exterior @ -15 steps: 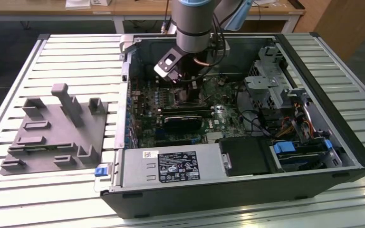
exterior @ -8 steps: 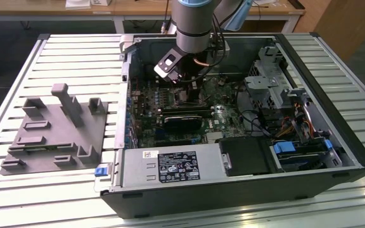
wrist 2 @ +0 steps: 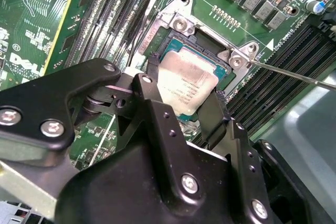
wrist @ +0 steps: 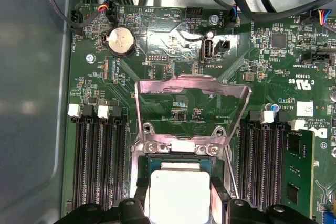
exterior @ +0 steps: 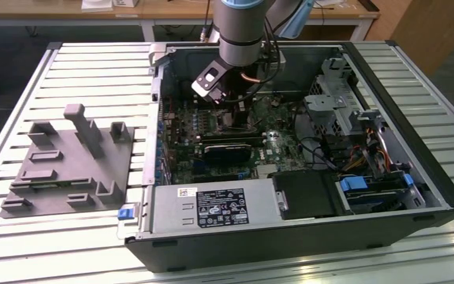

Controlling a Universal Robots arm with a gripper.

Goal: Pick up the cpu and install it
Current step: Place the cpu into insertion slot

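The cpu (wrist 2: 189,80) is a flat silver square lying level within the motherboard socket (wrist 2: 181,24), and it appears again in the first wrist view (wrist: 178,187). My gripper (wrist 2: 184,92) straddles it, one black finger (wrist 2: 153,67) against one edge and the other against the opposite edge, so it is shut on the chip. I cannot tell whether the chip rests fully on the socket. The socket's metal load plate (wrist: 191,103) stands flipped open. In the exterior view the gripper (exterior: 233,113) reaches down into the open computer case (exterior: 416,195).
Memory slots (wrist: 97,166) flank the socket on both sides, and a thin retention lever (wrist 2: 294,75) sticks out beside it. Inside the case are a power supply (exterior: 211,207) and a drive cage (exterior: 333,100). A grey fixture block (exterior: 65,160) sits at the exterior view's left.
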